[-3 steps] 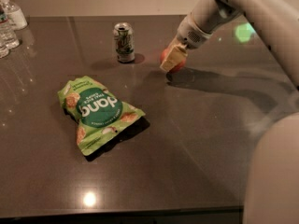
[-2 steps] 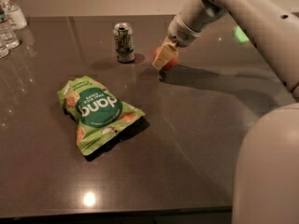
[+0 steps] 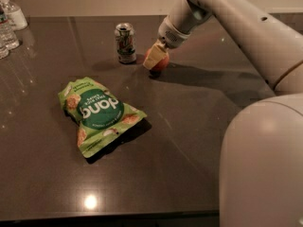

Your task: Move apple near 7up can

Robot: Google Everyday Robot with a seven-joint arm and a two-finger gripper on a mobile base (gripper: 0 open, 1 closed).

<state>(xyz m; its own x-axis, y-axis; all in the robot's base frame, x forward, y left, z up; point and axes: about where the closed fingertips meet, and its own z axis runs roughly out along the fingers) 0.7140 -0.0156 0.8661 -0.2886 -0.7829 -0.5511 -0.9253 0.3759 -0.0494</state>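
Observation:
The 7up can [image 3: 125,43] stands upright on the dark table [image 3: 199,126] at the back, silver-white with green markings. My gripper [image 3: 156,60] reaches in from the upper right and is shut on the red-orange apple [image 3: 161,63], low over the table just right of the can. A narrow gap separates the apple from the can. The pale fingers [image 3: 154,58] cover the apple's left side.
A green snack bag [image 3: 96,113] lies flat left of centre. Clear plastic water bottles [image 3: 9,22] stand at the far left back corner. My arm [image 3: 236,27] spans the upper right and my base [image 3: 265,164] fills the lower right.
My gripper has moved left with the apple and lower, closer to the can.

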